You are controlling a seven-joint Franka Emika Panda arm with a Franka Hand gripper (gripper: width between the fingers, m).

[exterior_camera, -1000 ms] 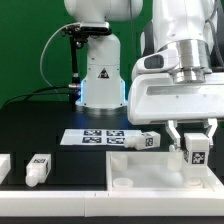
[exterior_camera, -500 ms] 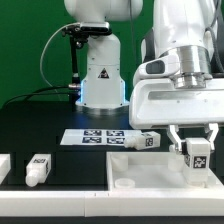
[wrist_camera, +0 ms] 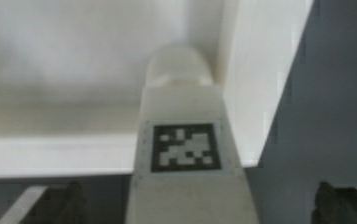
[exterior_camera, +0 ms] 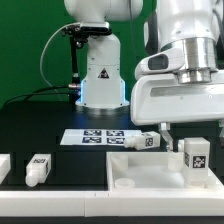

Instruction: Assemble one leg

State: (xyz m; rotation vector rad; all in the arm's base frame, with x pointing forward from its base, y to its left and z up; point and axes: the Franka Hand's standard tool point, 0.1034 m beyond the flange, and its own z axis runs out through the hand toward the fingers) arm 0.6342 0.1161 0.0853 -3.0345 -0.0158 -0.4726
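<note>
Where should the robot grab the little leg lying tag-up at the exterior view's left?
Judging by its pose, across the middle of the leg, from straight above: it lies flat on the table, tag face up, with its two long flat sides free to pinch.

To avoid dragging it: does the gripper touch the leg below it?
Apart. In the wrist view, gaps separate the leg from both fingers of the gripper.
</note>
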